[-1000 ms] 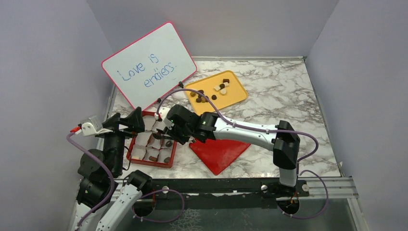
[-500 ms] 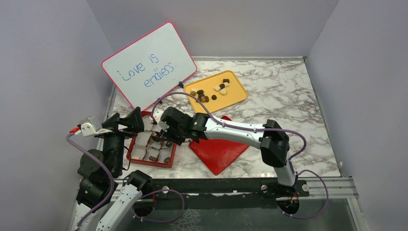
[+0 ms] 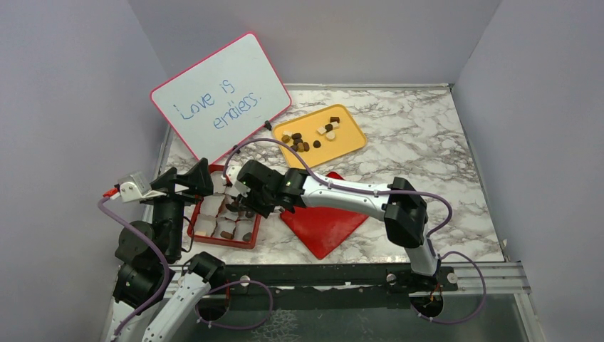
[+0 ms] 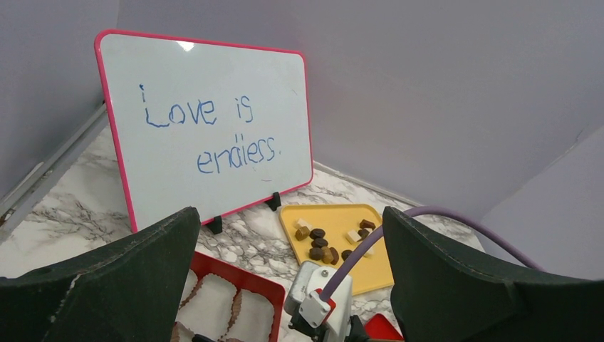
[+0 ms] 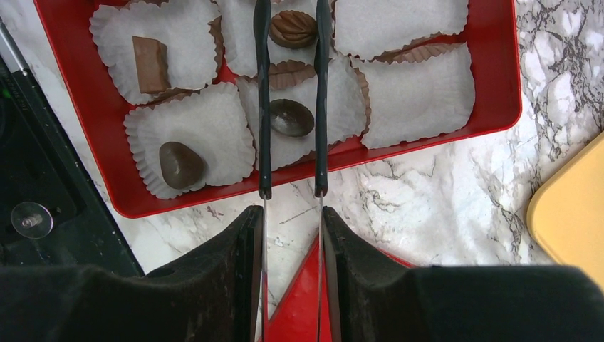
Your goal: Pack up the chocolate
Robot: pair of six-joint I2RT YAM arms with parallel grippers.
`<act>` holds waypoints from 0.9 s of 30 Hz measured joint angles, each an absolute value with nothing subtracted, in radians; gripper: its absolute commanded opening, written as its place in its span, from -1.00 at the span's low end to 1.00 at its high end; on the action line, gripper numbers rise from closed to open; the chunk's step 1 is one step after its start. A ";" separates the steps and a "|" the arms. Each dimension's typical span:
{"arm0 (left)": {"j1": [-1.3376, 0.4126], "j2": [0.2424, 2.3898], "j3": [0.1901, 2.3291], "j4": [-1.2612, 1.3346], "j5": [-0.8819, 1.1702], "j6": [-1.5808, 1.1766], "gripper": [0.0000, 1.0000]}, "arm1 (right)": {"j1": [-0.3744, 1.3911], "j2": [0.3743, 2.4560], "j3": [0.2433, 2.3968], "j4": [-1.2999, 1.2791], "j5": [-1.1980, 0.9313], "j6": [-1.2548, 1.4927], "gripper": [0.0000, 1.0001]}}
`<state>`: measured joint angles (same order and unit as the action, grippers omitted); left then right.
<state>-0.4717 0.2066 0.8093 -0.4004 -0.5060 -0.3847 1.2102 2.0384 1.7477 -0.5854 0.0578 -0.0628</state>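
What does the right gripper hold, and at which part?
It cannot be told: a ribbed chocolate lies between the thin prongs of the right gripper, but contact is unclear.

Under the right pincer we see crimped paper cups in a glossy red plastic tray.

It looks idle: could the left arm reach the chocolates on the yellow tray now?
Probably not: the right arm, its hand over the red box, lies between the left hand and the chocolates on the yellow tray.

Left claw wide (raised), right claw narrowly parted
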 measured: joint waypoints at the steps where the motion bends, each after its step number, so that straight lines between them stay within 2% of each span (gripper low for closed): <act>1: -0.472 0.207 0.809 -0.400 -0.506 -0.385 0.98 | 1.211 2.038 1.748 -0.585 0.058 -0.062 -0.23; 9: -0.472 0.207 0.794 -0.400 -0.506 -0.384 0.98 | 1.211 2.004 1.718 -0.585 0.080 -0.057 -0.23; 27: -0.472 0.223 0.712 -0.395 -0.498 -0.388 0.98 | 1.178 1.738 1.554 -0.568 0.201 -0.035 -0.25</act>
<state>-0.4717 0.2230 0.7120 -0.3946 -0.4984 -0.3882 1.1782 1.7382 1.5539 -0.5678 0.2012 -0.0349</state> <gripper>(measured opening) 0.990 0.382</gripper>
